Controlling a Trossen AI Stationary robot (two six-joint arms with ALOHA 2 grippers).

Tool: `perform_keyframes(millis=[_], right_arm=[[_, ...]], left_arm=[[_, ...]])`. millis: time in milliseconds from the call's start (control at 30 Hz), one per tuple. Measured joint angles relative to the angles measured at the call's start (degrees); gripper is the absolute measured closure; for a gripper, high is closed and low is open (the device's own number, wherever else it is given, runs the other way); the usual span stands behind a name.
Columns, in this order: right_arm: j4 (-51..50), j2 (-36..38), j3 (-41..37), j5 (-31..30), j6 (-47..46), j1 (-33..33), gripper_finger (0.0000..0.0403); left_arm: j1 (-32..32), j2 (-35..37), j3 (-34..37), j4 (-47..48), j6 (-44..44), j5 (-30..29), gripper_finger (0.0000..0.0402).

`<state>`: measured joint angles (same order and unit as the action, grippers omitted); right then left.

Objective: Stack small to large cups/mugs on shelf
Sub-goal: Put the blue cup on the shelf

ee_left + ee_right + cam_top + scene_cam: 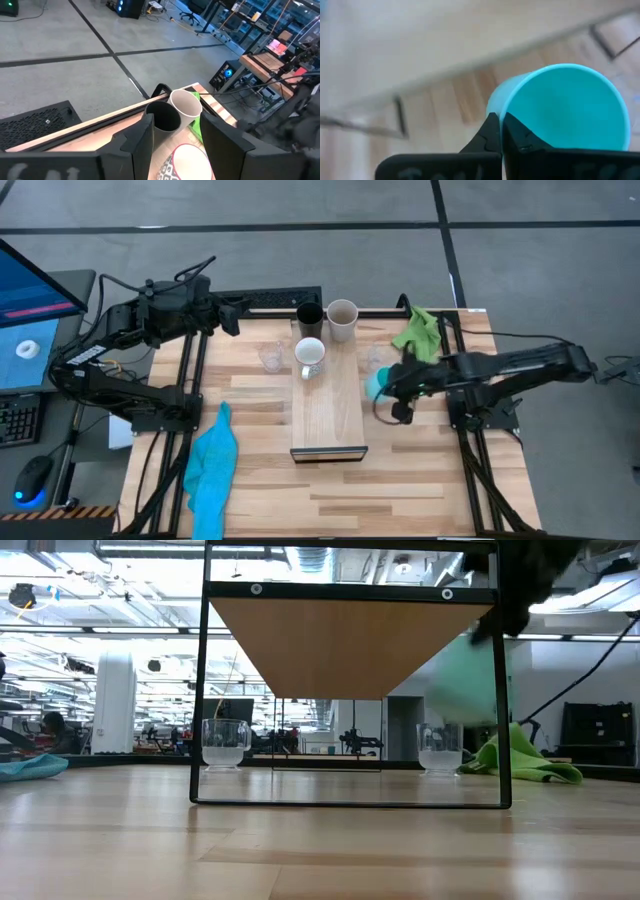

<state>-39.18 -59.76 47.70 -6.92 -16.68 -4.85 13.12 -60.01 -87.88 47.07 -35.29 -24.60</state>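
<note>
Left tool, upper left of frame, fingers partly open, empty. Centre: shelf carrying black cup, beige-grey cup, white mug. Right of centre: right tool pinching turquoise mug rim, beside shelf.

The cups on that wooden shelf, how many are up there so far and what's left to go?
Three already stand on the shelf: the black cup, the beige-grey cup and the white mug. In hand: the right gripper pinches the turquoise mug by its rim, raised beside the shelf. Left: two clear glass cups, one on the table to the shelf's left and one to its right. The left gripper waits at the table's far edge.
</note>
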Motion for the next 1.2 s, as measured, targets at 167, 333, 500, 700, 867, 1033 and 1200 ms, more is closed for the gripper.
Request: perform_keyframes(millis=[167, 333, 500, 700, 867, 1033, 1200], right_arm=[[4.9, 10.4, 1.8, -4.7, -6.8, -2.6, 0.0396], [16.6, 18.9, 2.2, -11.5, -7.0, -6.0, 0.0396], [33.1, 23.6, 2.2, -14.4, -1.0, -8.2, 0.0396], [48.0, 24.3, 2.2, -13.4, 6.8, -9.8, 0.0396], [58.6, 24.2, 2.2, -7.1, 12.3, -11.6, 0.0396], [63.3, 24.3, 2.2, 2.9, 16.2, -13.2, 0.0396], [69.1, 24.5, 2.2, 16.1, 17.2, -14.5, 0.0396]], left_arm=[[0.0, 0.0, 0.0, -0.5, -0.1, 0.0, 0.0251], [0.0, 0.0, 0.0, -0.5, -0.3, 0.0, 0.0251], [0.0, 0.0, 0.0, -0.7, -0.4, 0.0, 0.0251], [0.0, 0.0, 0.0, -0.7, -1.4, -0.1, 0.0251], [0.0, 0.0, 0.0, -0.7, -2.0, -0.1, 0.0251], [0.0, 0.0, 0.0, -0.7, -2.0, -0.1, 0.0251], [0.0, 0.0, 0.0, -0.7, -2.0, -0.2, 0.0251]])
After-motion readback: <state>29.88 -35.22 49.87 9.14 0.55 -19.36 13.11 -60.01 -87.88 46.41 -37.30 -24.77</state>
